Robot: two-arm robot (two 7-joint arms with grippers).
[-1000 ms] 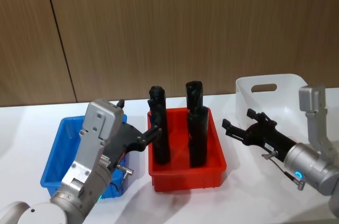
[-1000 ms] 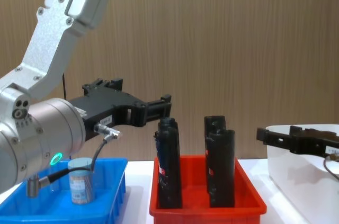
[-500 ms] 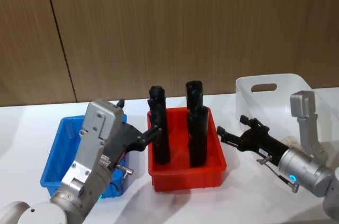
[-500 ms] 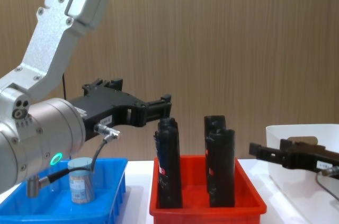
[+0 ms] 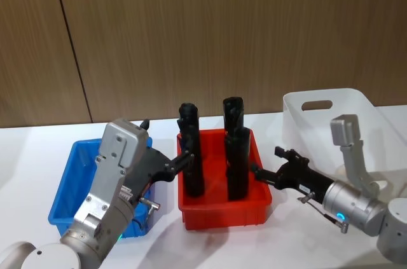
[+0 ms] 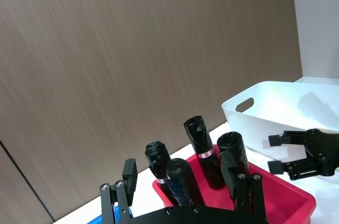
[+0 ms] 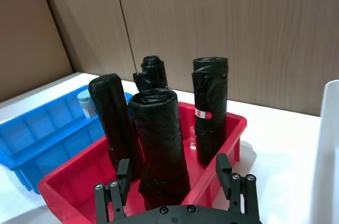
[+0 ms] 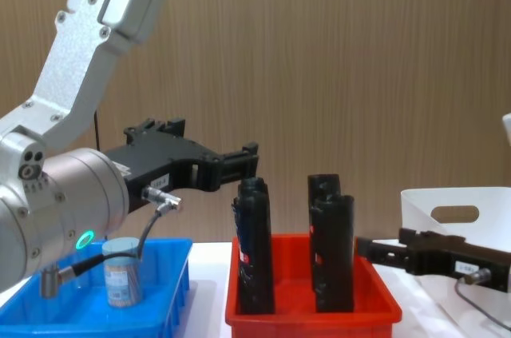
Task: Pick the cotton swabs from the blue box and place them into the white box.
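Note:
One cotton swabs tub (image 8: 124,273), clear with a pale lid, stands in the blue box (image 5: 68,180) at the left; the same tub (image 7: 86,102) peeks over the blue box (image 7: 32,135) in the right wrist view. My left gripper (image 5: 165,142) hangs open and empty above the blue box's right side, close to the red tray. My right gripper (image 5: 267,161) is open and empty, low beside the red tray's right rim, with the white box (image 5: 324,113) behind it to the right. The white box (image 8: 455,212) looks empty from the chest.
A red tray (image 5: 222,204) with several tall black cylinders (image 5: 191,154) stands between the blue box and the white box. A wooden wall closes off the back. White tabletop lies open in front of the trays.
My right gripper has moved left and down, away from the white box to the red tray's right rim. The left arm and the tub have stayed put.

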